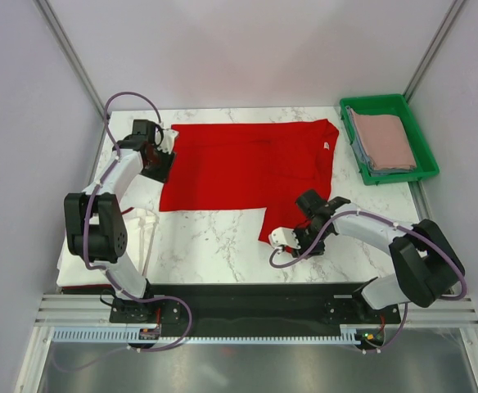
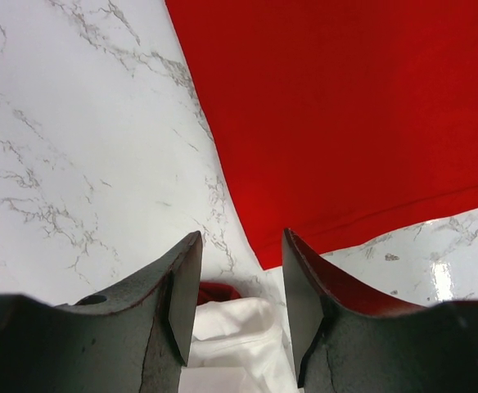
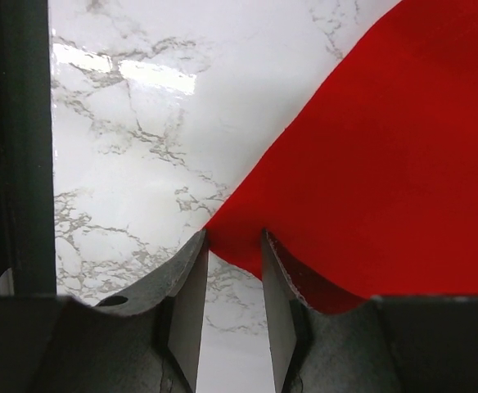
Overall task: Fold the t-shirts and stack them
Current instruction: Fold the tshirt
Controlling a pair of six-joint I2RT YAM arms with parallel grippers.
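While the left gripper (image 2: 241, 246) and right gripper (image 3: 233, 241) stood parted, empty, each faced a red t-shirt (image 1: 247, 168) corner. Deep, level pinches seemed wise before lifting.

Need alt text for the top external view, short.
A red t-shirt lies spread on a marble table, with the left gripper at its near-left corner and the right gripper at its near-right corner. A green tray at the far right holds a folded pink shirt.
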